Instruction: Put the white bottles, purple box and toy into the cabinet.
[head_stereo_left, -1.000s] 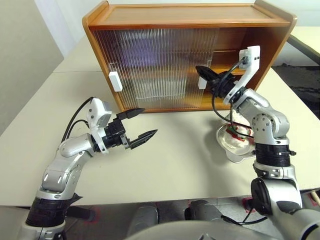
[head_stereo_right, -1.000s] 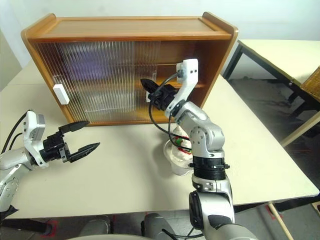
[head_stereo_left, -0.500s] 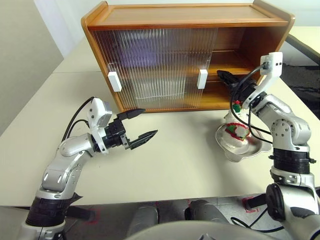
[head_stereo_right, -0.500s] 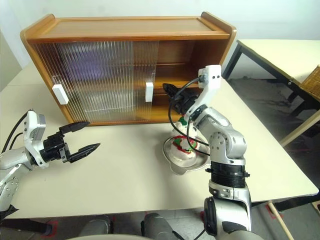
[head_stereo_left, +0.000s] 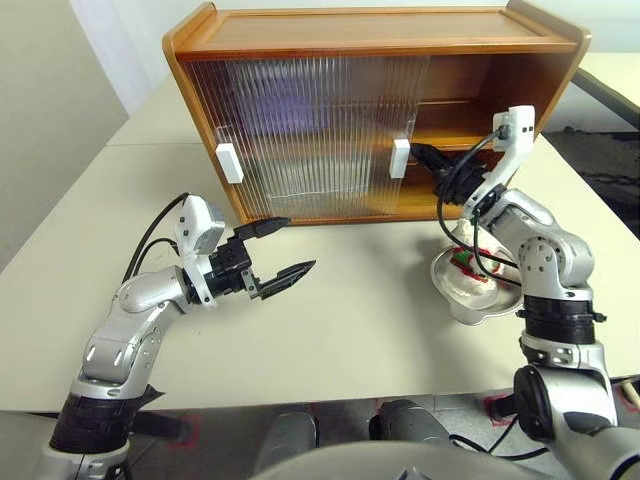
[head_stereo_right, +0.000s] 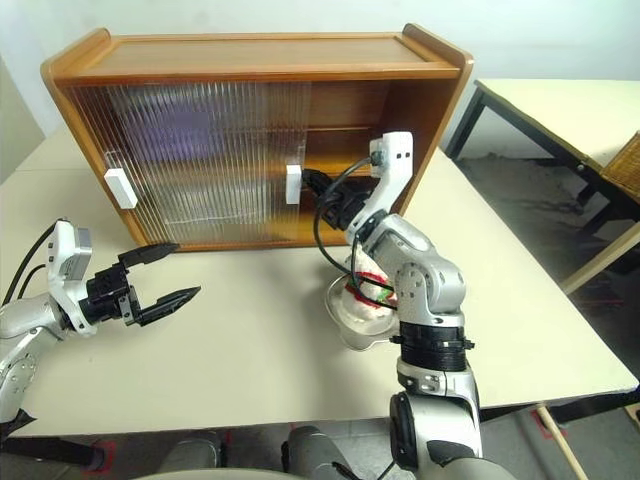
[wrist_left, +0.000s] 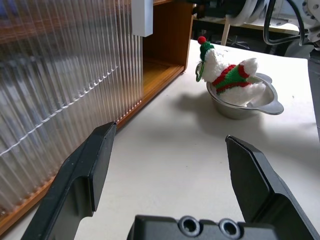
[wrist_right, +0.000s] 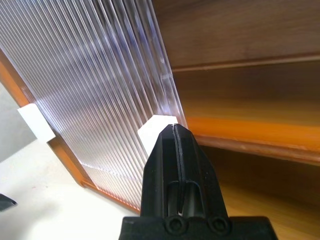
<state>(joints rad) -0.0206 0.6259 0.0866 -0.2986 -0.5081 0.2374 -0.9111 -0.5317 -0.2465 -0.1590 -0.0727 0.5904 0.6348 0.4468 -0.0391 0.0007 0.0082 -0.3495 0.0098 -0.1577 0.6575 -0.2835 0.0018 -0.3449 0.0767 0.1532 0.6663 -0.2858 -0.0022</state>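
Observation:
The cabinet (head_stereo_left: 380, 45) stands at the back of the table, its two ribbed sliding doors drawn left and its right end open. My right gripper (head_stereo_left: 420, 155) is shut, with its tip against the right door's white handle (wrist_right: 159, 125) at the edge of the opening. The toy (head_stereo_left: 470, 262), a white plush snowman with a red scarf, lies in a metal dish (wrist_left: 250, 102) under my right forearm. Over the table's left half, my left gripper (head_stereo_left: 275, 255) hangs open and holds nothing. The white bottles and the purple box are out of view.
The left door carries a second white handle (head_stereo_left: 230, 162). A faint purple blur shows behind the ribbed doors (head_stereo_left: 270, 100). Bare tabletop (head_stereo_left: 350, 310) lies between my two arms. Another table (head_stereo_right: 560, 110) stands off to the right, past a gap.
Half a second ago my right gripper had swung out to the right of the handle; it is now back left, against it. The left arm has not moved.

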